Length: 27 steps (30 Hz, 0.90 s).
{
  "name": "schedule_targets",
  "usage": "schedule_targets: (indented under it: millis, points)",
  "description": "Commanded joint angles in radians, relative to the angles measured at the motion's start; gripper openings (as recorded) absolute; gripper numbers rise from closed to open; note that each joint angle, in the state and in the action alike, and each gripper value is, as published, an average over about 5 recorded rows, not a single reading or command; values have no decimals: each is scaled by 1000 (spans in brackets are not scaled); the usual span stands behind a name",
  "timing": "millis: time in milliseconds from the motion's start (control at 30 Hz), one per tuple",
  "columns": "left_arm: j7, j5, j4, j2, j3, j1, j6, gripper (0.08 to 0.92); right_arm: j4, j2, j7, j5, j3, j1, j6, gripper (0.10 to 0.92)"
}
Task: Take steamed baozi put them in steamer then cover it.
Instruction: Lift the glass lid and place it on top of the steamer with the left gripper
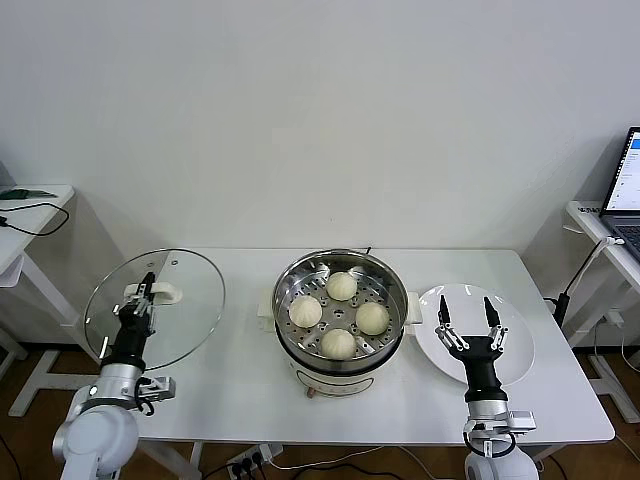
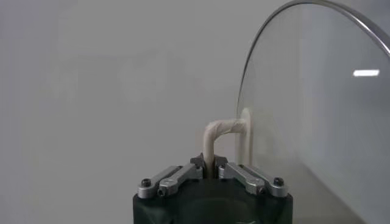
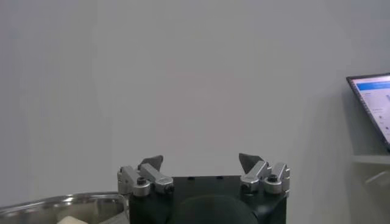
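Observation:
Four cream-white baozi (image 1: pixel 340 286) sit on the perforated tray inside the shiny steel steamer (image 1: pixel 290 280), which stands on a white base at the table's middle. My left gripper (image 1: pixel 146 291) is shut on the white handle (image 2: pixel 217 135) of the round glass lid (image 1: pixel 190 300) and holds the lid roughly level, off the table, to the left of the steamer. The lid's rim and glass (image 2: pixel 317 91) fill one side of the left wrist view. My right gripper (image 1: pixel 467 314) is open and empty, pointing forward above the white plate (image 1: pixel 518 350). The steamer's rim (image 3: pixel 55 201) shows in the right wrist view.
The empty white plate lies right of the steamer. A laptop (image 1: pixel 628 190) stands on a side table at the far right, and a cable runs down there. Another side table (image 1: pixel 30 200) stands at the far left. A power strip (image 1: pixel 250 462) lies on the floor.

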Motion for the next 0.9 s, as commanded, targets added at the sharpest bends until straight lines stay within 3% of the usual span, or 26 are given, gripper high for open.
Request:
schedule_targets:
  millis: [33, 333, 633, 900]
  points:
    - [148, -36, -216, 80, 301, -26, 280, 188, 3, 0, -1, 2, 19, -1, 1, 823]
    - [193, 18, -222, 97, 531, -197, 412, 188, 9, 24, -2, -2, 39, 0, 2, 823]
    - [222, 96, -139, 20, 731, -304, 507, 188, 8, 39, -2, -6, 47, 8, 2, 823]
    - [253, 194, -41, -70, 800, -328, 551, 188, 1, 52, -2, -15, 40, 14, 3, 823]
